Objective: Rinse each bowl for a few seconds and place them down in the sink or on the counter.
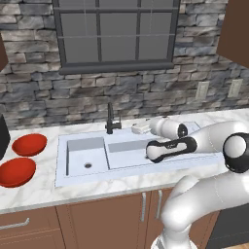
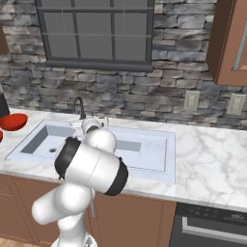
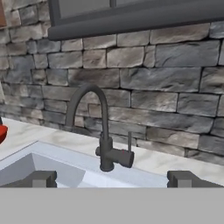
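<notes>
Two glossy red bowls sit side by side on the white marble counter, left of the pale double-basin sink. One bowl shows at the far left of the right base view, and a red sliver of a bowl at the hand view's left edge. My gripper hovers over the wide basin's back edge, right of the dark faucet, far from the bowls. In the hand view the gripper is open and empty, facing the faucet.
A stone wall with a window rises behind the sink. Wall outlets sit to the right. A dark appliance stands at the counter's left end. Bare counter stretches right of the sink, above an oven.
</notes>
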Tool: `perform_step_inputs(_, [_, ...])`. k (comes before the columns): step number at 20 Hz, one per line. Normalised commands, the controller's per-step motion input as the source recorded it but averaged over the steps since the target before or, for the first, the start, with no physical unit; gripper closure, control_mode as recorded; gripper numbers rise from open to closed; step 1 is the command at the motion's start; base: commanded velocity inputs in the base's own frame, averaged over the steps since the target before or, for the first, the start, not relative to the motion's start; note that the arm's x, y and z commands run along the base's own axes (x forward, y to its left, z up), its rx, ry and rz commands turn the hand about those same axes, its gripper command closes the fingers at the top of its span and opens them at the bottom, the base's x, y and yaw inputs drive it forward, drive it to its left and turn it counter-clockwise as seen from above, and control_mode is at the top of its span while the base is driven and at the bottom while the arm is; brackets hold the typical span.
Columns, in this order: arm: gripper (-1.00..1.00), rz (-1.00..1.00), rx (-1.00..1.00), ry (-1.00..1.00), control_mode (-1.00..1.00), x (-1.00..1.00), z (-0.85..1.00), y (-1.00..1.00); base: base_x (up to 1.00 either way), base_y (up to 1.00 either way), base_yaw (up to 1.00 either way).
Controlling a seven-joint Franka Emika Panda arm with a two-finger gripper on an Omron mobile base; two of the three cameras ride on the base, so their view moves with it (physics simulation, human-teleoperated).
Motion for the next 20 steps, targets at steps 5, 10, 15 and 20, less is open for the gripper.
perform_step_inputs(5, [-1.0, 0.0, 0.0, 0.06, -1.0, 0.11, 0.0, 0.09, 0.0, 0.0, 0.0])
perform_step_inputs(10, [-1.0, 0.0, 0.0, 0.08, -1.0, 0.11, 0.0, 0.07, 0.0, 0.0, 0.0])
perform_step_inputs(15, [-1.0, 0.0, 0.01, 0.03, -1.0, 0.14, 0.0, 0.02, 0.0, 0.0, 0.0])
perform_step_inputs(20, [-1.0, 0.0, 0.05, 0.0, -1.0, 0.23, -0.07, 0.01, 0.0, 0.0, 0.0])
